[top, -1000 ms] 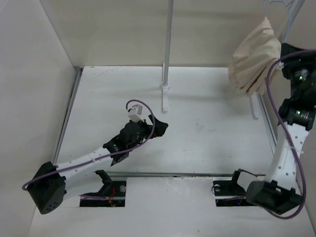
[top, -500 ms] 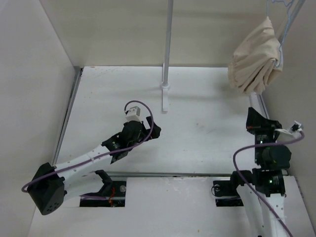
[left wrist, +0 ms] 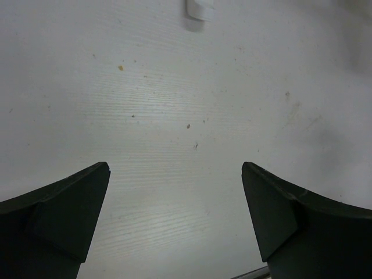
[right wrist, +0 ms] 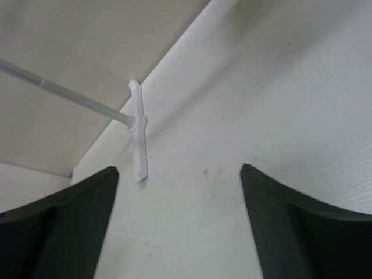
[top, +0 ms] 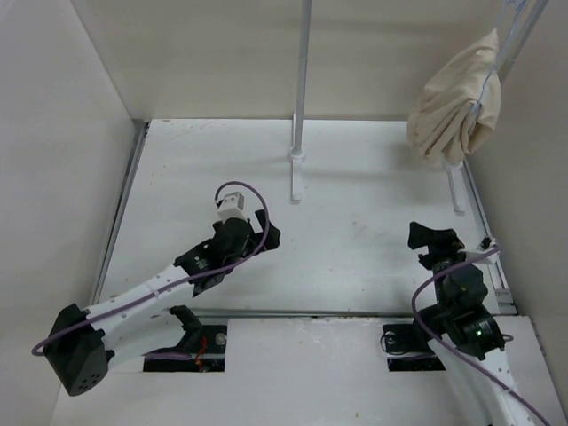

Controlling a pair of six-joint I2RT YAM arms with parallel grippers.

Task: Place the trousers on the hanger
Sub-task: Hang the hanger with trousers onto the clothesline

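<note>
The beige trousers [top: 457,102] hang bunched at the top right, draped over the thin pale hanger [top: 486,89], of which only a sliver shows beside the cloth. My left gripper [top: 262,232] is open and empty over the middle of the white table, far from the trousers. In the left wrist view its gripper [left wrist: 176,174] frames bare table. My right gripper [top: 432,238] is open and empty, low near the table's right front, well below the trousers. In the right wrist view that gripper [right wrist: 179,174] frames table, a white pole's foot and the back wall.
A white upright rack pole [top: 302,80] stands on a foot [top: 296,173] at the back middle; the pole also shows in the right wrist view [right wrist: 70,96]. A second rack pole [top: 519,31] rises at the right by the trousers. Side walls bound the white table [top: 355,231].
My right arm has let go by the trousers and swung down and towards the near edge, left of where it was. My left gripper drew back slightly. The trousers stay hanging.
</note>
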